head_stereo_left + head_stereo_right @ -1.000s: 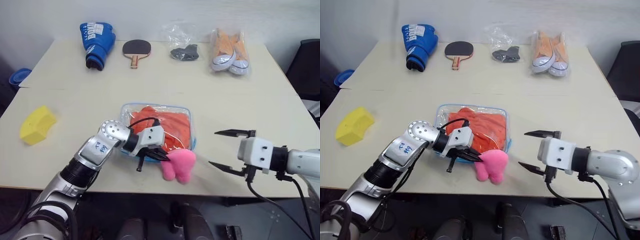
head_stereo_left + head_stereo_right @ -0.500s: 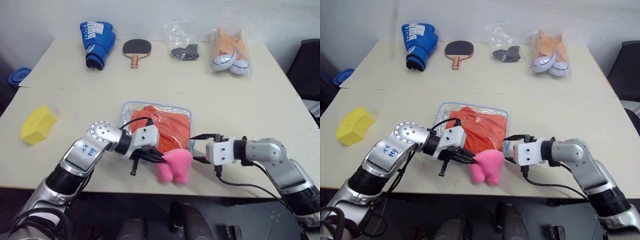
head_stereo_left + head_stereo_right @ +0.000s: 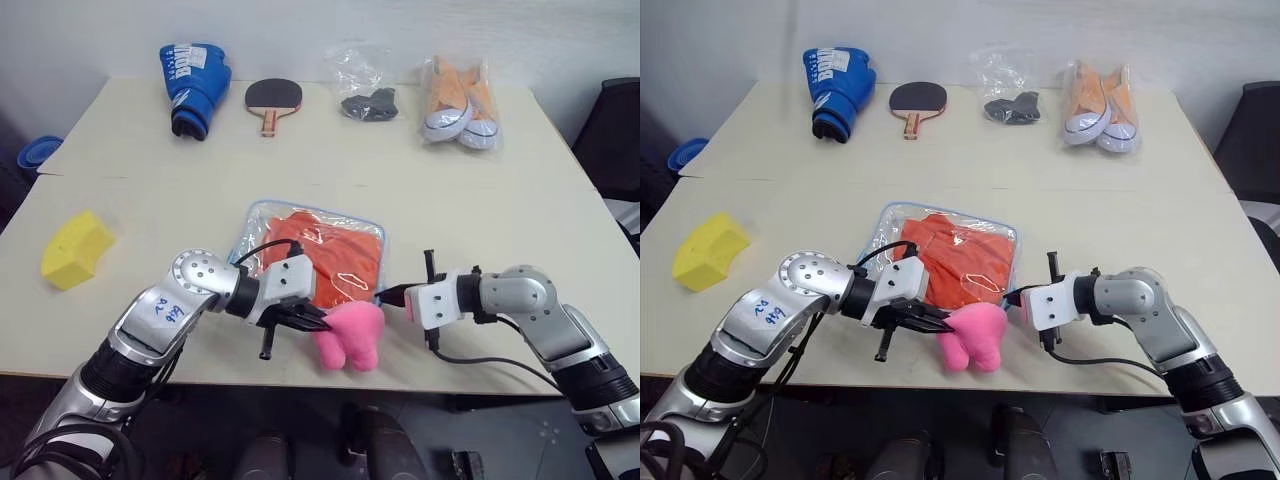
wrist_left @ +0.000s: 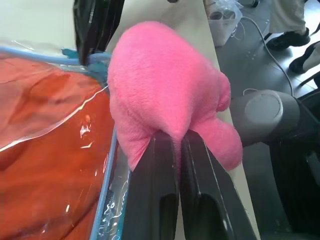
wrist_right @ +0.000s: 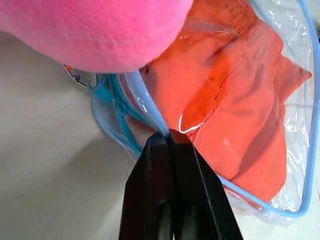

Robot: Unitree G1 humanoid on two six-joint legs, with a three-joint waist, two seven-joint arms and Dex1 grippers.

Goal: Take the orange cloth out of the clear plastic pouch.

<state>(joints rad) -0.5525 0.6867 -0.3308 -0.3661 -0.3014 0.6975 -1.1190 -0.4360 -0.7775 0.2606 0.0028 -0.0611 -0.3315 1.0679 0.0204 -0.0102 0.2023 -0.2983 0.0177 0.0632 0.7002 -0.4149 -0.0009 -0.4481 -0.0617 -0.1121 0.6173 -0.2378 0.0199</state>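
- Nearest us, at the front edge of the pale rectangular table (image 3: 500, 210), we have one pink fluffy charm (image 3: 350, 335), and our left gripper (image 3: 312, 318) is clamped shut on it.
- Just right of the charm, our right gripper (image 3: 392, 296) is pinched closed on the light blue trimmed corner of the one clear plastic pouch (image 3: 262, 222).
- The pouch lies flat near the front of the table, between our two arms, its long axis running across us from left to right.
- One bright orange folded cloth (image 3: 335, 255) sits inside the pouch, filling most of it.
- Off to the left we count one yellow sponge wedge (image 3: 75, 249).
- Along the far edge, left to right: one blue boxing glove (image 3: 195, 82), one dark-faced wooden-handled table tennis paddle (image 3: 272, 101), one thin clear bag with a dark item inside (image 3: 366, 92), and two orange-and-white shoes in a clear bag (image 3: 458, 105).
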